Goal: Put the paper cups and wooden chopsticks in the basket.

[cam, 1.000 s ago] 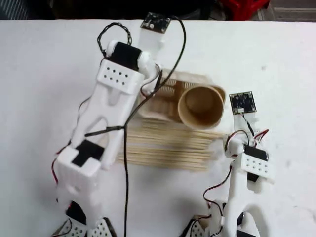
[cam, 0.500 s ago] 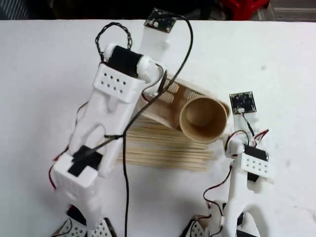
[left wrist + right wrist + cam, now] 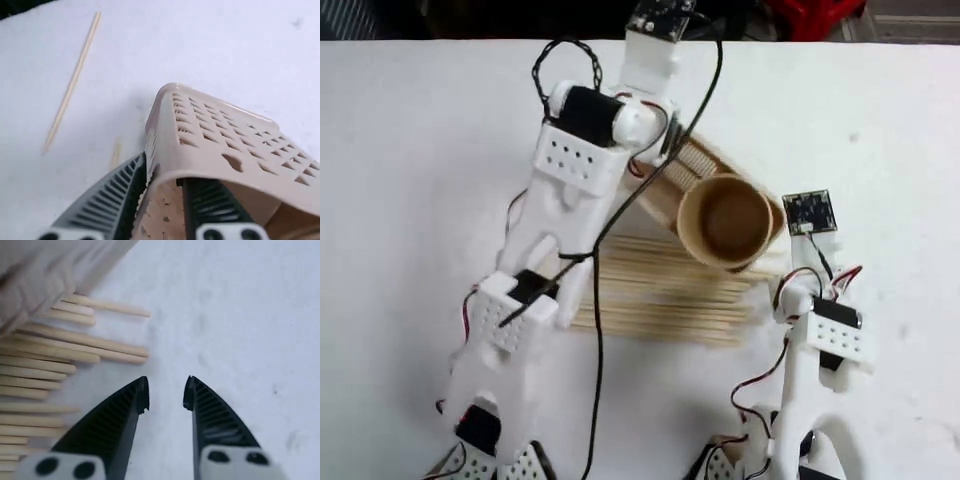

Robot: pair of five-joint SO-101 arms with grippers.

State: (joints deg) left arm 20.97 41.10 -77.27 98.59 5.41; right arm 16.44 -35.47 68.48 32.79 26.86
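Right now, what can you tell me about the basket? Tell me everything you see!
The basket is tan plastic with rows of little holes in its walls. It sits tilted, one end held up by the left gripper, whose fingers pinch its wall, one inside, one outside. A paper cup sits in its lower end, mouth showing. That end seems to rest on the pile of wooden chopsticks.

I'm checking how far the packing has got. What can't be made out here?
Inside of the basket: high view, covered by the cup and left arm.
One end of the chopsticks: high view, under that arm.
Whether the cup is one or a nested stack: high view, too small to tell.
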